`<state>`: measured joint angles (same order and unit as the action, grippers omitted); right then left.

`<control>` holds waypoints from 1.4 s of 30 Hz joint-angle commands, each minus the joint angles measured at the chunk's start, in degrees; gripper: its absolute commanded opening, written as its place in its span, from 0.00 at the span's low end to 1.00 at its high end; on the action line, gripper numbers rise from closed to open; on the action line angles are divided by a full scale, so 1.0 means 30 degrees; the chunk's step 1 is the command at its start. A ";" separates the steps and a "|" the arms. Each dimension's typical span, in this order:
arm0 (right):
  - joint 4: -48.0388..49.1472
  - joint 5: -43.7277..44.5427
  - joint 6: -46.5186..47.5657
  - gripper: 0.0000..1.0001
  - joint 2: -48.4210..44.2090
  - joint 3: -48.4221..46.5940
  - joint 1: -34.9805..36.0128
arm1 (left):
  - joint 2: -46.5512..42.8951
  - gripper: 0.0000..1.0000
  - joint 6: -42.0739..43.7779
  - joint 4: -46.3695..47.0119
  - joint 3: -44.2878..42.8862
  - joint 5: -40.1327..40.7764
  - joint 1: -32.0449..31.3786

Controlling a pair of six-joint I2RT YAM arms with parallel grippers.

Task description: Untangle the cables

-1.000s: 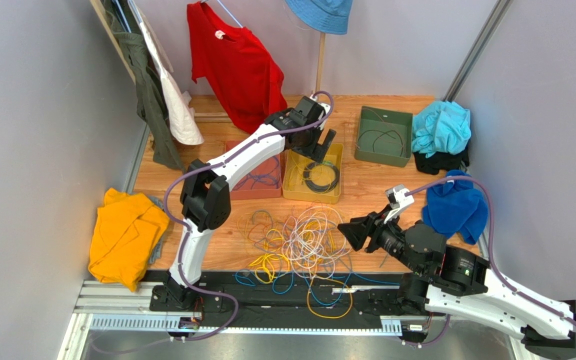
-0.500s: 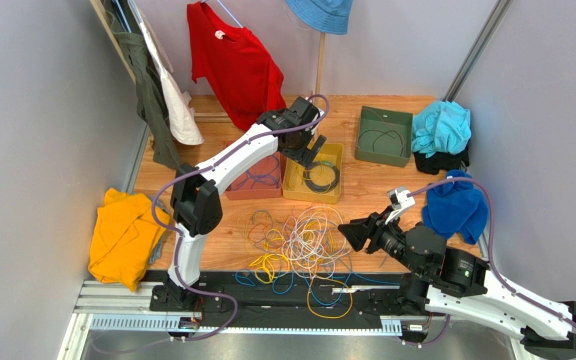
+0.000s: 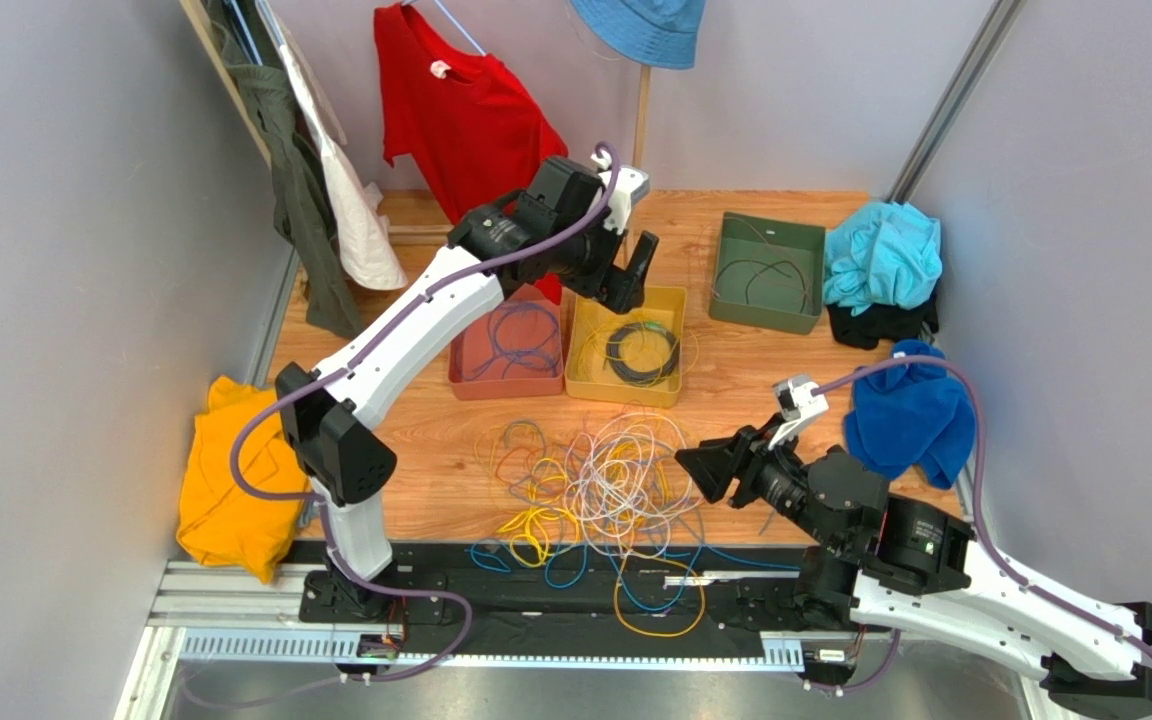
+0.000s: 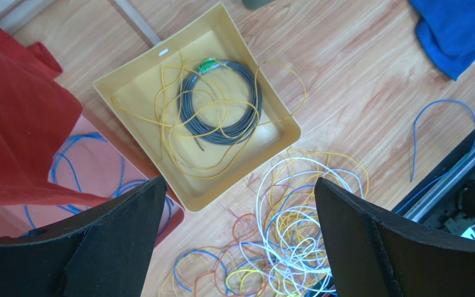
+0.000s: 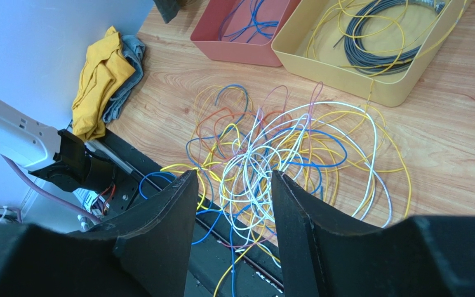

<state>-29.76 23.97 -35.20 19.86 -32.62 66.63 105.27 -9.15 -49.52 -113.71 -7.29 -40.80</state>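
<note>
Only overhead, green tray (image 3: 767,225), wrist views, left gripper (image 4: 240,185) wide apart over grey coil (image 4: 252,99) in yellow tray (image 4: 190,37), right gripper (image 5: 234,176) half-spread, empty, above cables (image 5: 283,148).

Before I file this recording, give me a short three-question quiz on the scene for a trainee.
1. True or false: the yellow tray holds a coiled grey cable.
2. The cables in the pink tray are mostly: A blue, B white, C orange.
3. Which arm's jaws stand wide open above the yellow tray?

Key: 1 true; 2 A; 3 the left arm.
</note>
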 commanded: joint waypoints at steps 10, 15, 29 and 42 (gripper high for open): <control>-0.0392 0.1444 -0.0745 0.50 -0.0935 0.1262 0.0056 | -1.1317 0.99 -0.4349 0.9056 1.6648 0.2400 -0.4328; -0.0568 0.1211 -0.1244 0.50 -0.0907 0.1732 0.0055 | -1.5949 0.98 -0.8079 1.3222 2.5035 0.5032 -0.6288; -0.0188 0.0742 -0.2417 0.48 -0.0086 0.2466 0.0085 | -1.5203 0.97 -1.0222 1.4070 2.8704 0.6181 -0.7231; -0.0745 0.0888 -0.2388 0.48 -0.0203 0.2114 0.0085 | -1.1913 0.12 -1.0866 1.5366 2.8383 0.6670 -0.8548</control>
<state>-32.40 25.96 -41.65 19.46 -25.10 66.63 72.36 -40.82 -4.01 -27.57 9.61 -64.47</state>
